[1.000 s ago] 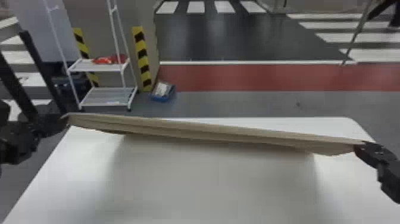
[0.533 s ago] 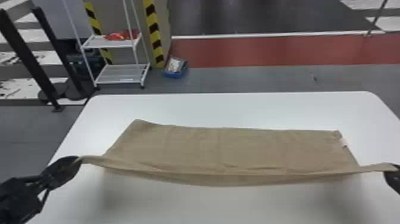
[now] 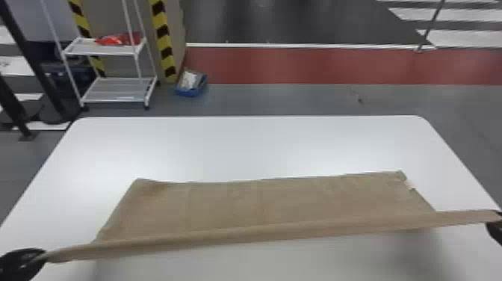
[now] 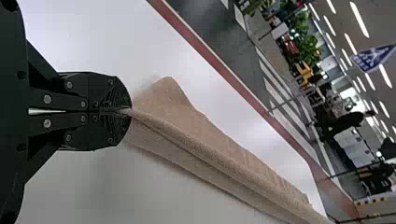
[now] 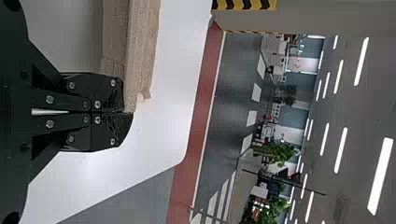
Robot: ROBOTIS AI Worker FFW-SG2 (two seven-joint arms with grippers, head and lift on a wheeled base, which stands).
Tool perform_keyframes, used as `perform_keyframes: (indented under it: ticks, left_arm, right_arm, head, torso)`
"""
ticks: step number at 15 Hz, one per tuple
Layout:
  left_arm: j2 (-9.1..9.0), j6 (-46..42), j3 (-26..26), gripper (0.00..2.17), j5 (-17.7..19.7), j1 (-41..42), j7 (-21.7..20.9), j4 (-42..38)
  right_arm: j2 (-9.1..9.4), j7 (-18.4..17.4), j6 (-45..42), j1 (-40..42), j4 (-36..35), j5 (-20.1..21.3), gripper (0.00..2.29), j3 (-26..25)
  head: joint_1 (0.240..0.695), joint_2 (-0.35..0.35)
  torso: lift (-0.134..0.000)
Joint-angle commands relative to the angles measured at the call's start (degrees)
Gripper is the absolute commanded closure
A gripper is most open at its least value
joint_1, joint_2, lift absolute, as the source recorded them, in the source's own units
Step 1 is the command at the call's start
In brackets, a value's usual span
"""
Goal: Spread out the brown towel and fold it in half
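Observation:
In the head view my left gripper (image 3: pixel 42 258) is at the lower left and my right gripper (image 3: pixel 496 218) at the right edge, each on a near corner of the brown towel (image 3: pixel 257 201). The towel's near edge is stretched between them above the white table (image 3: pixel 261 145), while its far part lies flat, a small white tag at the far right corner. In the left wrist view the left gripper (image 4: pixel 125 111) is shut on a towel (image 4: pixel 219 158) corner. The right gripper (image 5: pixel 126 112) is likewise shut on the cloth (image 5: pixel 133 51) in the right wrist view.
Beyond the table stand a white shelf rack (image 3: pixel 115 89) with a red item on top and a blue box (image 3: pixel 191 85) on the floor. Bare tabletop lies behind the towel. Dark posts (image 3: pixel 33 63) rise at the far left.
A second ago the towel hung stretched between both grippers; its far part has since come down onto the table. The head view has shifted, and both grippers now appear lower in it than at first.

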Motion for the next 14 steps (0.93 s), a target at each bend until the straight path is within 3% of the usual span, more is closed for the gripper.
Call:
perform_keyframes:
  ticks: [1,3,6,10,14]
  left_arm:
    - [-2.12,-1.1,0.1,1.67,0.9,1.1,-1.8,-5.3]
    - [-3.53,-1.1,0.1,1.67,0.9,1.5,-6.6,-9.6]
    - [-3.97,-0.1,0.2,1.67,-0.4,-1.7,-7.3,-13.9]
    - [-5.55,1.7,1.7,1.67,1.1,-1.8,-9.5,-20.0]
    - [-5.29,0.3,1.5,1.67,-1.4,-0.1,-12.2,-14.9]
  right_arm:
    - [0.05,-0.3,1.4,-2.6,2.2,-0.3,1.20,-1.9]
    - [0.05,-0.1,3.0,-3.7,3.0,-0.1,1.20,-2.5]
    - [0.05,0.0,3.0,-4.3,4.1,0.6,1.19,-1.8]
    - [0.05,0.0,3.9,-6.4,5.4,1.7,1.19,-1.3]
    - [0.05,0.3,3.6,-6.3,6.1,1.7,1.20,-1.0]
  head:
    - [0.695,-0.082]
    - [0.695,-0.146]
    - [0.695,-0.235]
    - [0.695,-0.261]
    - [0.695,-0.270]
  torso:
    - [-0.128]
    - [-0.128]
    - [-0.128]
    - [-0.128]
    - [-0.128]
